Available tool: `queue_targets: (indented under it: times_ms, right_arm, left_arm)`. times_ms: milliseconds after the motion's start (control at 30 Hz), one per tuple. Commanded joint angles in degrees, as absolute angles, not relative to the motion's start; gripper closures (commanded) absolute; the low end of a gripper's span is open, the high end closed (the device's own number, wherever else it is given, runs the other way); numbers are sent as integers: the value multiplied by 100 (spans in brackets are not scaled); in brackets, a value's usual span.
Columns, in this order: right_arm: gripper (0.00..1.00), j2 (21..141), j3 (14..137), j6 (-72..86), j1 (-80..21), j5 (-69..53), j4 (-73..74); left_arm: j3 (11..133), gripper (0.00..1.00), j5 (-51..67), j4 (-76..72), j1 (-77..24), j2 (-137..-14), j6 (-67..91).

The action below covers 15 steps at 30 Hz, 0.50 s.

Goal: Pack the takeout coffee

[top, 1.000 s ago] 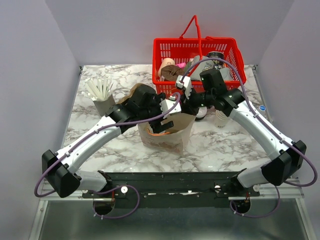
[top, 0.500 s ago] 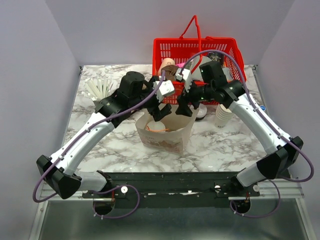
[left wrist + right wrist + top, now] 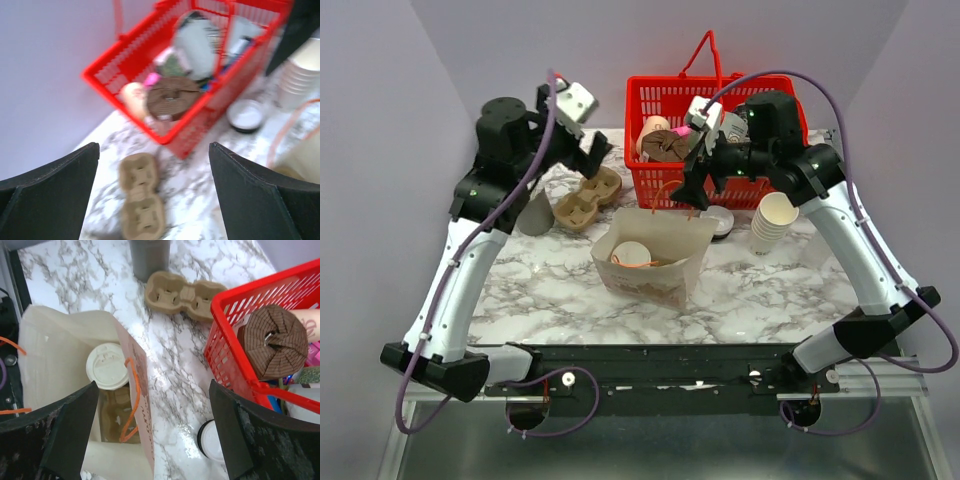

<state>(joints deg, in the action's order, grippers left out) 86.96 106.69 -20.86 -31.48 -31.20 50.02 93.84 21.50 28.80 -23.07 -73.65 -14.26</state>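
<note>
Inside the bag (image 3: 665,282), mid-table, the lidded cup (image 3: 632,253) stands upright — touched by nothing. Right gripper (image 3: 690,190) hangs above the bag's far edge, jaws spread; left gripper (image 3: 592,152), high at far left, likewise spread.

One lidded cup (image 3: 107,366), one paper bag (image 3: 655,285), one red basket (image 3: 240,302), one cup carrier (image 3: 587,198) — one cup stack (image 3: 772,222).

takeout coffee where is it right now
The takeout coffee stands inside the open paper bag at the table's middle, just in front of the red basket, in the bag's left half in the top view.
</note>
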Motion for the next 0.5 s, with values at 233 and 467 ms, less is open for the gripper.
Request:
queue_targets:
  times_ms: [233, 467]
  right_arm:
    - [0, 8262, 10951, -1538, -3120, -3235, 4913]
    - [0, 8069, 10618, -1529, -3120, -2778, 4843]
  left_arm:
    - [9483, 9, 1688, 4025, 280, -7655, -835]
    - [9651, 19, 1520, 4070, 501, -8542, -571]
